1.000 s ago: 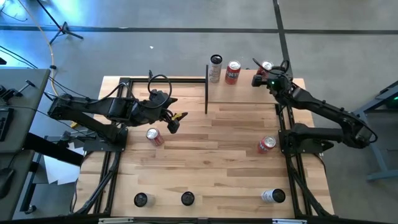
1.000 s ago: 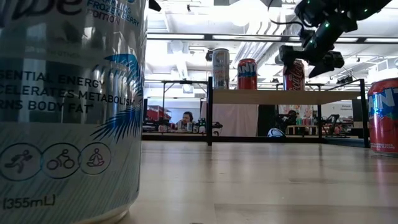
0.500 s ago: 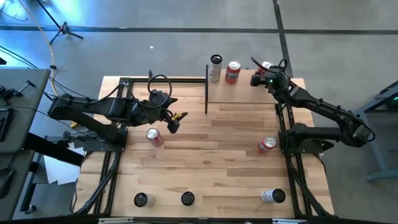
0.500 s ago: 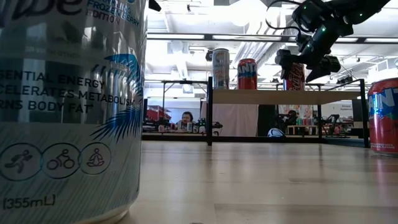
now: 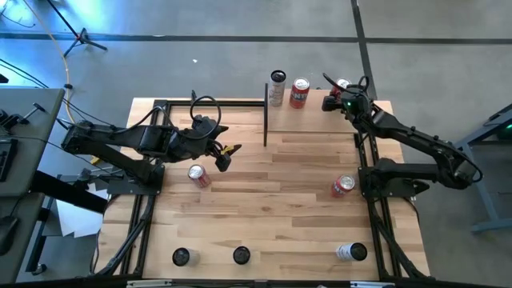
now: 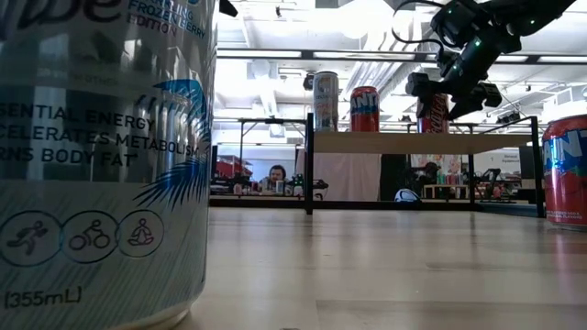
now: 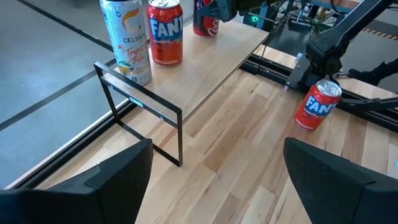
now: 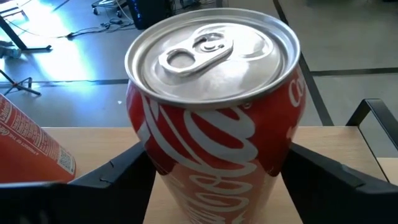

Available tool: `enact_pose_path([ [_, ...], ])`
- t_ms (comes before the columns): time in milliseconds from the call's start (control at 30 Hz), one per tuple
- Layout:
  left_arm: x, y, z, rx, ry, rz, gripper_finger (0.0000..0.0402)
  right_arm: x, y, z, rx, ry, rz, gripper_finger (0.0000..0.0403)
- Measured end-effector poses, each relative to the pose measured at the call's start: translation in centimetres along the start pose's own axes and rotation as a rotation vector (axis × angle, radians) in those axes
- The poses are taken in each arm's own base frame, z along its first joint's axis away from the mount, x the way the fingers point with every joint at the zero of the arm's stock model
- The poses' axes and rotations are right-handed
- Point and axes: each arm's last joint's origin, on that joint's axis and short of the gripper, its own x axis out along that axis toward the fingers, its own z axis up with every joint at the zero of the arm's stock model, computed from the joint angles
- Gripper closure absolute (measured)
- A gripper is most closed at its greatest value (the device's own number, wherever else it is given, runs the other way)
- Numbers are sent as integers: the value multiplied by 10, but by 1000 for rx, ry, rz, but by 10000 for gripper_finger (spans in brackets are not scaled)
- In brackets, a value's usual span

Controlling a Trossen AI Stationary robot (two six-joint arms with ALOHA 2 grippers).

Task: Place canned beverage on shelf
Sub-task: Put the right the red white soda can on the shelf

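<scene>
A red cola can (image 8: 214, 143) stands upright on the right end of the shelf (image 7: 217, 68), a pale board on thin black uprights at the table's far edge. My right gripper (image 8: 217, 186) is shut on this can, also seen in the high view (image 5: 342, 92) and the low view (image 6: 454, 92). A silver can (image 5: 278, 88) and a red Fanta can (image 5: 299, 93) stand on the shelf's left part. My left gripper (image 5: 224, 156) hangs open over the table's left half, above a red can (image 5: 198, 176) standing upright. My right gripper pinches the cola can's body between its two fingers, one on each side (image 8: 146, 158), a little below the top rim. The fingers slant down at it from the table's right. The can is upright, its base on the shelf board (image 6: 440, 142).
Another red Fanta can (image 5: 343, 186) stands on the table's right side. Three cans (image 5: 182, 256), (image 5: 241, 254), (image 5: 350, 253) stand along the near edge; one of them fills the low view's left (image 6: 101, 156). Black frame rails (image 5: 364, 160) run along both table sides.
My right gripper has closed on the cola can on the shelf. The can has stayed upright on the board.
</scene>
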Motion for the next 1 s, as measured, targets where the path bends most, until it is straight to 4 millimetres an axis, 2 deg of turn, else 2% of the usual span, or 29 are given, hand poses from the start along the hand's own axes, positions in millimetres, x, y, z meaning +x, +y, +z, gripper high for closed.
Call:
enact_pose_path([
  [367, 0, 0, 0, 0, 0, 0, 64, -2, -1, 0, -6, 8, -2, 109],
  [733, 0, 0, 0, 0, 0, 0, 64, -21, -17, 5, -56, -42, -93, 109],
  [1000, 0, 0, 0, 0, 0, 0, 64, -19, -29, 9, -48, -33, -139, 109],
])
